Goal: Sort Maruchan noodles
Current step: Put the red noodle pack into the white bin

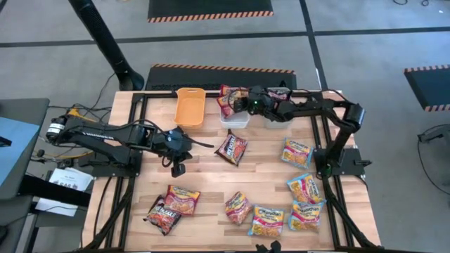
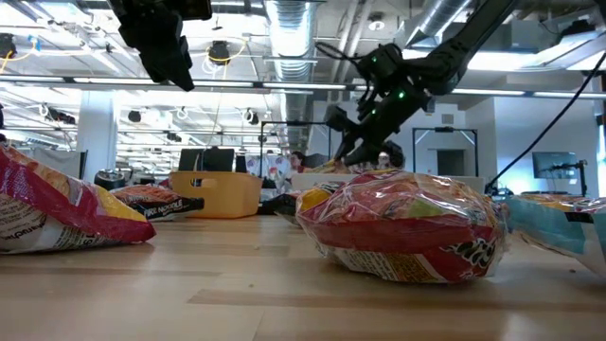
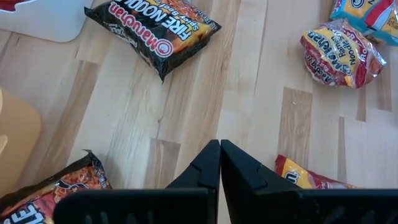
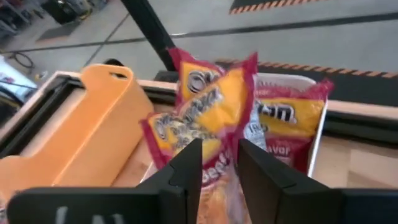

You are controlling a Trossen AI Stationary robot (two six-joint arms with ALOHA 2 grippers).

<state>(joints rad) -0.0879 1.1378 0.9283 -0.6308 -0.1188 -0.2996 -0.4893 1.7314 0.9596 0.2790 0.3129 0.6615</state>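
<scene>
Release phase of a sorting cycle. The right gripper (image 1: 242, 103) hangs over the white bin (image 1: 235, 119) at the table's far edge, its fingers partly spread around a red-and-yellow packet (image 4: 205, 118) that stands upright between them above the bin; whether the pads press it cannot be told, so the drop appears under way. That bin already holds at least one similar red packet (image 4: 292, 124); the orange bin (image 1: 190, 105) just beside it looks empty. The left gripper (image 1: 177, 151) waits mid-table, jaws fully closed and empty, near a dark Fire Noodle packet (image 1: 231, 146). Remaining Maruchan noodles lie loose on the table (image 1: 211, 179): blue-and-yellow ones (image 1: 304, 186) toward the right, red and dark ones (image 1: 172, 206) toward the near left. The likely next move is to widen the fingers, lift clear, and fetch another packet. The packets are crinkled, glossy film, pillow-shaped.
</scene>
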